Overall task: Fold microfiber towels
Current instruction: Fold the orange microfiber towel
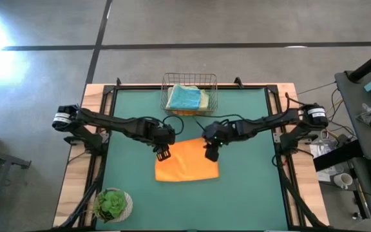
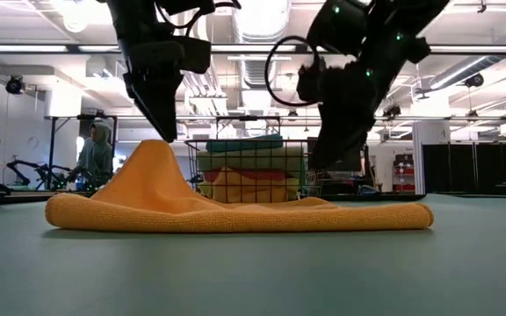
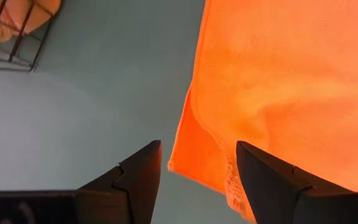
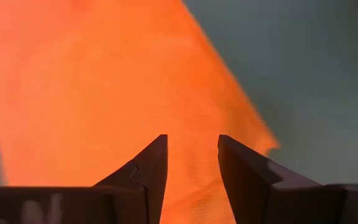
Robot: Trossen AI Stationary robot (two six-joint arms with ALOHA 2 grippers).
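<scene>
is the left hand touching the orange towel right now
Apart. The left wrist view shows the left hand open above the orange towel, its corner lying between the fingers unpinched; the low view shows its tip just above the towel's raised hump.

I see two black jointed arms with looping black cables, pale bands at their shoulders, and dark wedge-shaped fingers with stepped inner edges.
</scene>
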